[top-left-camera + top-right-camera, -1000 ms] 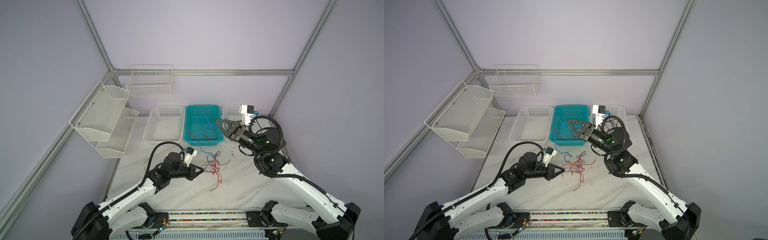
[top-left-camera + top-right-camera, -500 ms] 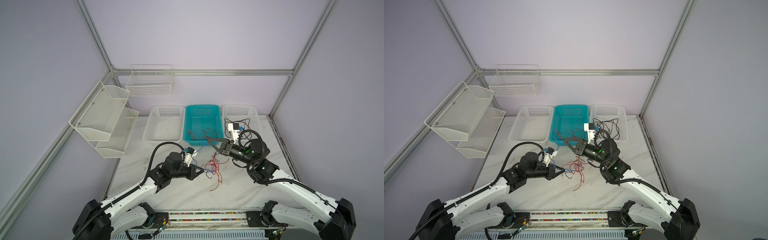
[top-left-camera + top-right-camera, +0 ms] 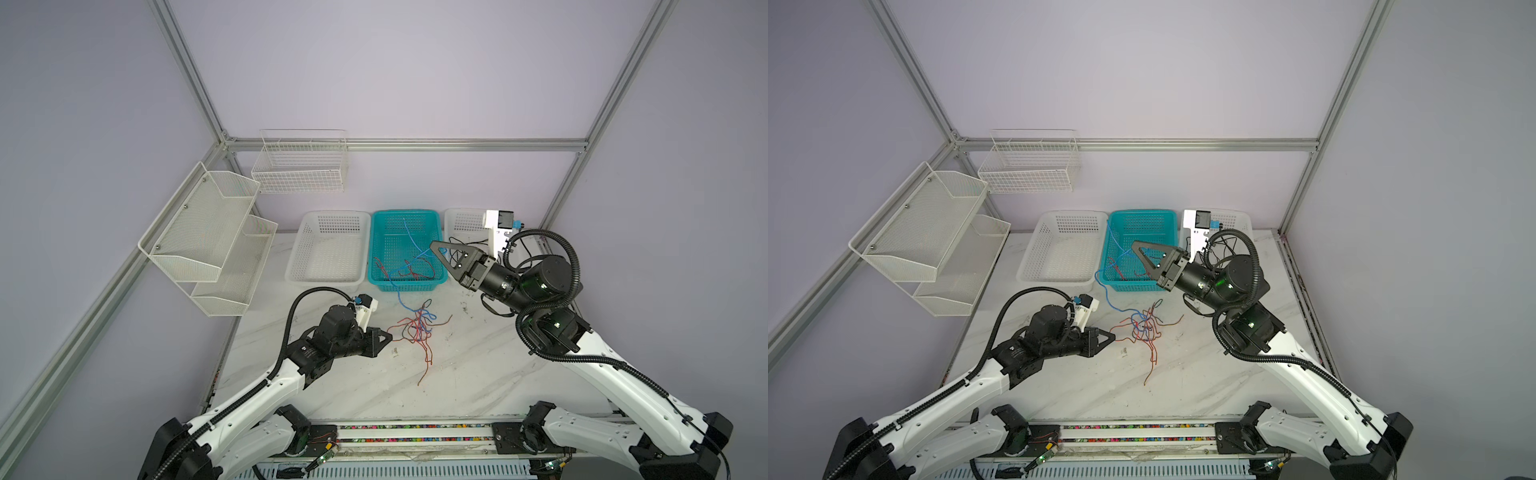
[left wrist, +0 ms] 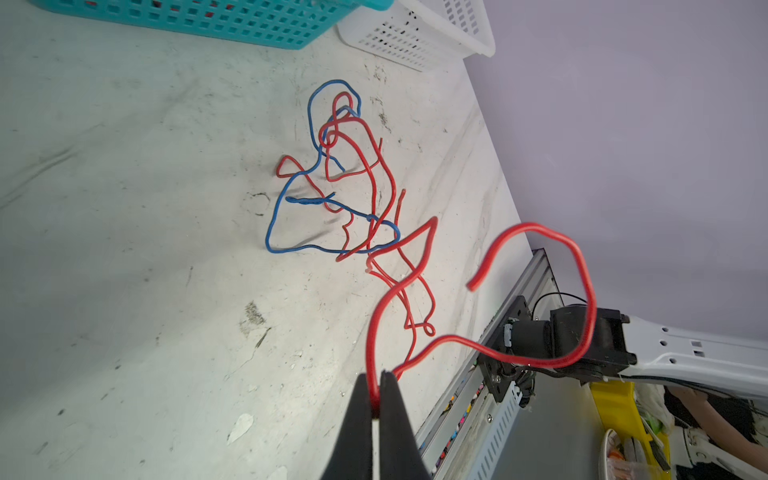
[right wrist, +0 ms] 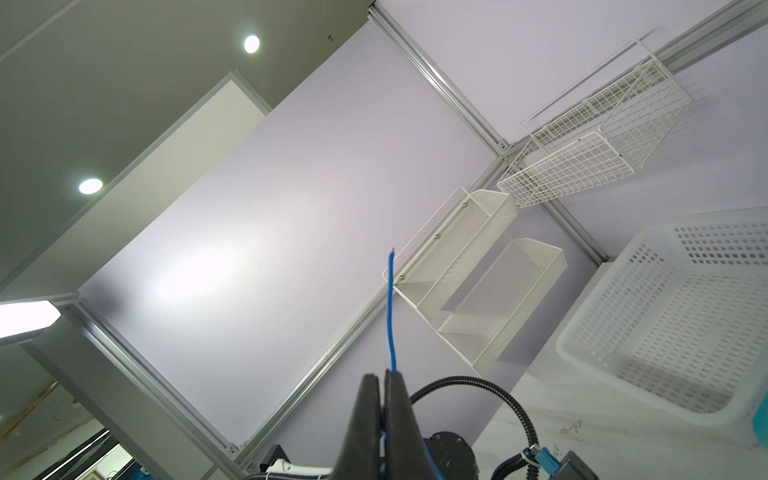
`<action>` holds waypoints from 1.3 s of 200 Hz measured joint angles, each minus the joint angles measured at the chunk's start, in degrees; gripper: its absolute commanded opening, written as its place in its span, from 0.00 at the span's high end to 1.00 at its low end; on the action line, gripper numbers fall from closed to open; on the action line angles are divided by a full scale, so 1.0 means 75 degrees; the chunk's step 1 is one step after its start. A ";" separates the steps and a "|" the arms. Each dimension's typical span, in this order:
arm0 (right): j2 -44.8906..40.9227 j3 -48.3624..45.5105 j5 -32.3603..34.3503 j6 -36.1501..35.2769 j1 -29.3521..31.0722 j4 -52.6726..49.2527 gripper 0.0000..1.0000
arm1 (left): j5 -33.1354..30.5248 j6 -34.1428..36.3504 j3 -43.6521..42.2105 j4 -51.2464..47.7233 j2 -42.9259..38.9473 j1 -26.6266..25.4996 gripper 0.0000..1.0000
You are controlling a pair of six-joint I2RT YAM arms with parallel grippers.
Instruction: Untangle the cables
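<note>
My left gripper (image 4: 377,378) clamps a red cable (image 4: 534,226) low, anchoring the tangle (image 3: 417,328) mid-bench (image 3: 478,374). My right gripper (image 5: 381,380) pinches the blue cable (image 5: 391,316), raised over the teal basket (image 3: 405,212), so a pull, I judge, draws it free.

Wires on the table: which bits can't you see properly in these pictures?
Tangle, both top views: too small to tell which wire lies over which.
Blue cable, right wrist view: past the grip, mostly hidden by the right tool.
Rightmost white basket, in a top view: contents partly covered by the right arm.
</note>
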 measured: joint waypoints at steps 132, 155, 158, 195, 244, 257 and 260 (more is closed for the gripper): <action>0.5450 0.4004 -0.0009 -0.0804 -0.0070 0.0271 1.00 | -0.1871 0.1731 0.0854 -0.3334 -0.1207 0.0245 1.00; 0.6586 0.4951 -0.0181 -0.0819 -0.0070 0.0332 1.00 | -0.1894 0.1868 0.0854 -0.3448 -0.1352 0.0245 1.00; 0.6703 0.5059 -0.0181 -0.0836 -0.0070 0.0332 1.00 | -0.1894 0.1871 0.0854 -0.3442 -0.1381 0.0245 1.00; 0.8460 0.6729 -0.0469 -0.0944 -0.0070 0.0364 1.00 | -0.1900 0.1935 0.0854 -0.3436 -0.1670 0.0245 1.00; 1.0707 0.9087 -0.0962 -0.0874 -0.0070 0.0251 1.00 | -0.1900 0.1935 0.0854 -0.3430 -0.1682 0.0245 1.00; 1.1118 0.9495 -0.0970 -0.0877 -0.0070 0.0210 1.00 | -0.1900 0.1935 0.0854 -0.3430 -0.1684 0.0245 1.00; 1.1188 0.9570 -0.0962 -0.0883 -0.0070 0.0204 1.00 | -0.1897 0.1935 0.0854 -0.3430 -0.1684 0.0245 1.00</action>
